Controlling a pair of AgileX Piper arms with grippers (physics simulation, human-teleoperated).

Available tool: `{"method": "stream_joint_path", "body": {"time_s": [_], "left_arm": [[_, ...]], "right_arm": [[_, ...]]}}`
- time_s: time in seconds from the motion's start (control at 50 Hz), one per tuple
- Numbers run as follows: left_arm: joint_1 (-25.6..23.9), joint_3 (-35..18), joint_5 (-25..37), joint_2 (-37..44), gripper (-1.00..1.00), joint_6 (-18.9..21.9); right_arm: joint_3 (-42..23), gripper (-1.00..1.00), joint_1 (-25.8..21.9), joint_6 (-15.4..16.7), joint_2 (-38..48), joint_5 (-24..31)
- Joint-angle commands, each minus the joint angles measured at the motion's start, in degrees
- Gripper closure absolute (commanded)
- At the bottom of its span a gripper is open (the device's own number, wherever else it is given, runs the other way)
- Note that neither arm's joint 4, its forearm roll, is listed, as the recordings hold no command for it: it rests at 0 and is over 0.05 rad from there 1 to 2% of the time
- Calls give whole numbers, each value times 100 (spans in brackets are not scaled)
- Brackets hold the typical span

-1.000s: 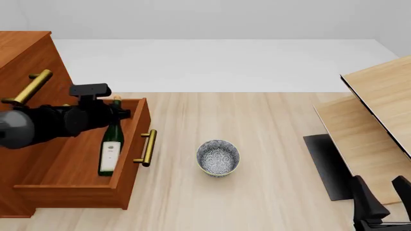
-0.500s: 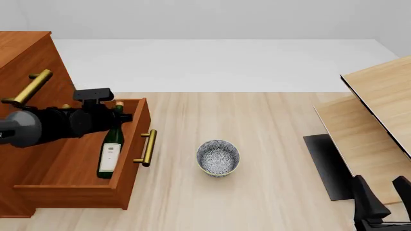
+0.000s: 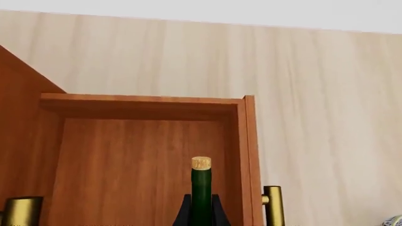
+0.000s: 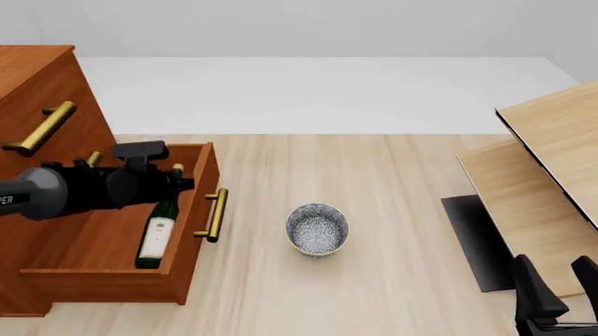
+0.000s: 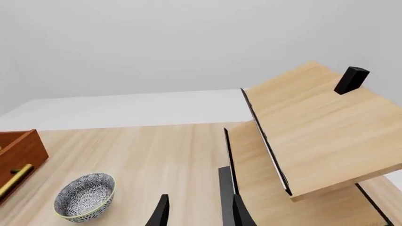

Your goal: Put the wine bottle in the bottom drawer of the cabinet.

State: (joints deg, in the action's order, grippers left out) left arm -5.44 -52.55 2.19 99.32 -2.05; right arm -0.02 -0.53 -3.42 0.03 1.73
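Lying in the bottom drawer (image 4: 103, 273): the wine bottle (image 4: 155, 238).

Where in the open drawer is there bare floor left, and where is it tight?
The drawer has bare floor left of the bottle, towards the cabinet. It is tight along the front panel, where the bottle lies with the left gripper at its neck.

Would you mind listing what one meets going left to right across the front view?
Cabinet → wine bottle in the bottom drawer → drawer's brass handle → speckled bowl → right gripper.
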Motion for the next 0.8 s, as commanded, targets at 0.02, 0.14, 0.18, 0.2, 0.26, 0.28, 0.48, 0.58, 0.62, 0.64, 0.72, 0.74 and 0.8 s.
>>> {"method": "stream_joint_path", "body": {"time_s": [0.02,0.14,0.18,0.2,0.26,0.28,0.48,0.58,0.62,0.64,0.72,0.74,0.8], "left_arm": [[18,191,69,72,100,50],[19,188,81,53,100,64],[21,184,82,52,100,65],[25,180,83,54,100,76],[59,172,75,50,100,124],[49,170,79,40,100,77],[95,167,84,6,100,88],[78,166,95,5,100,77],[77,164,102,-7,100,68],[76,167,101,-11,-100,81],[102,154,109,-28,-100,102],[93,158,111,-29,-100,104],[81,161,121,-28,-100,110]], "right_arm": [[0,-100,-9,17,0,-2],[0,-100,-10,25,0,-1],[0,-100,-4,22,0,-5],[0,-100,-6,22,0,-5],[0,-100,-12,37,0,-3],[0,-100,-5,35,0,-6],[0,-100,-13,46,0,-4],[0,-100,-2,36,0,-3],[0,-100,-12,48,0,-2],[0,-100,-11,50,0,-1],[0,-100,-4,44,0,-2],[0,-100,-6,47,0,-2],[0,-100,-6,50,0,0]]}}
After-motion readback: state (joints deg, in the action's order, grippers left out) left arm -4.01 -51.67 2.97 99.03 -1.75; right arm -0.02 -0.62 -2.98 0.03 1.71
